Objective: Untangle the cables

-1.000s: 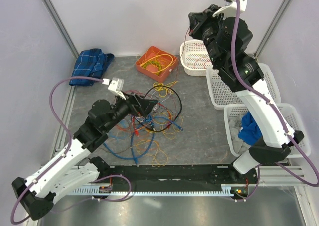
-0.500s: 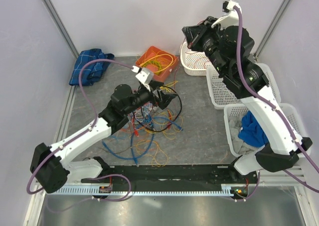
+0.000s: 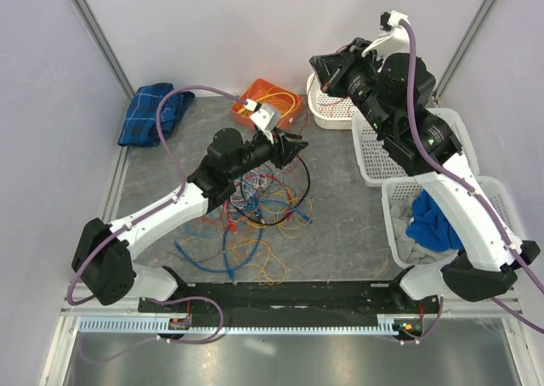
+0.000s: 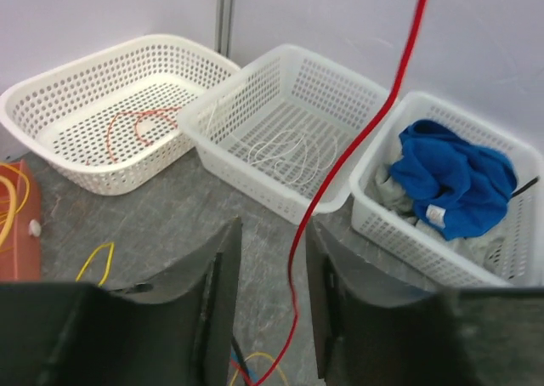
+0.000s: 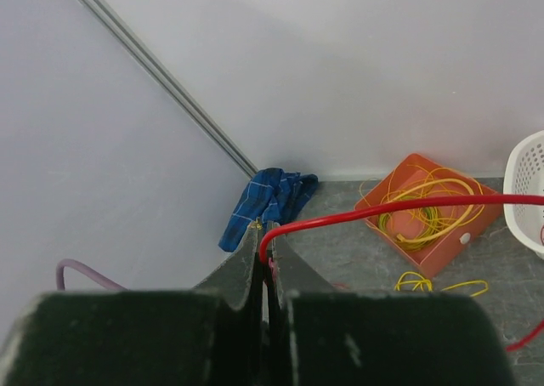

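Observation:
A tangle of cables (image 3: 259, 203), blue, orange, yellow, black and red, lies on the grey mat mid-table. My right gripper (image 5: 265, 241) is held high at the back, over the round white basket, and is shut on a red cable (image 5: 399, 206) that arcs away to the right. That red cable (image 4: 357, 148) hangs down between the fingers of my left gripper (image 4: 274, 233). The jaws stand apart and the cable runs free through the gap. In the top view the left gripper (image 3: 299, 144) hovers at the tangle's far edge, and the right gripper (image 3: 319, 67) is up and behind it.
An orange tray (image 3: 255, 88) with yellow cable sits at the back. Three white baskets line the right: one (image 4: 51, 105) holds an orange wire, the middle one (image 4: 255, 80) white wire, the nearest (image 4: 374, 207) a blue cloth (image 4: 455, 186). A blue checked cloth (image 3: 157, 114) lies back left.
My left arm has stretched forward and to the right over the tangle, bringing its gripper up to the hanging red cable. The right gripper has shifted slightly left, still holding the cable.

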{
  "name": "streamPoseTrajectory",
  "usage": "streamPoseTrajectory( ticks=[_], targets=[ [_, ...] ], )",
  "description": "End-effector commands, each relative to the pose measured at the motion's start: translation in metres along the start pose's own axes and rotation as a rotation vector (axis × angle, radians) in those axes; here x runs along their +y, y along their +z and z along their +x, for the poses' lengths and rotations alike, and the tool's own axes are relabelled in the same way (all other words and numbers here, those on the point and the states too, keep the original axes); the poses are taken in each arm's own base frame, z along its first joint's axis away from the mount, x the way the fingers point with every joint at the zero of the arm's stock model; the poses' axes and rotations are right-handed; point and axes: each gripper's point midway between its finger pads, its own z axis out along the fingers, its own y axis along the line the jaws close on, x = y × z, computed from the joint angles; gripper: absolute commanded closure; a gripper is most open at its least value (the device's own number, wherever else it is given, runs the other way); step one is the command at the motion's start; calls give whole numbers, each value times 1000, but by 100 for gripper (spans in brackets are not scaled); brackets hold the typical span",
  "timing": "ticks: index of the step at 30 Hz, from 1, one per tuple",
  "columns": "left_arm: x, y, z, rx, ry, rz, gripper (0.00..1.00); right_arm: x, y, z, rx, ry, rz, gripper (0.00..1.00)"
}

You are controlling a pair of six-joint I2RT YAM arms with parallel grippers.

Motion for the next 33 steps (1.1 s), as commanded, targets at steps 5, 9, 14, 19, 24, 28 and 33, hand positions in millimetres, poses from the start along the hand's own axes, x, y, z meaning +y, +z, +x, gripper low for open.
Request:
streamPoseTrajectory(
  ticks=[5,9,14,19,24,28,33],
  targets=[
    [-9,-9,-71,-112,19,-20,98,-21,-17,10,-33,-15,23,100],
    [16,-30,-119,-81,-98,-253,98,-48,-51,18,-96,-12,43,100],
    [15,-53,-185,-67,-97,-342,98,-81,-65,80,16,-34,62,74],
    [16,-70,-235,-133,-50,-396,98,-101,-75,125,122,-81,61,16],
    [13,-68,-244,-119,-39,-385,98,-92,-83,125,85,-93,-36,13],
    [7,-65,-232,-81,-60,-350,98,-72,-85,113,40,-92,-134,13],
    [9,-63,-207,-15,-71,-350,98,-52,-83,96,-8,-105,-206,12]
  ],
)
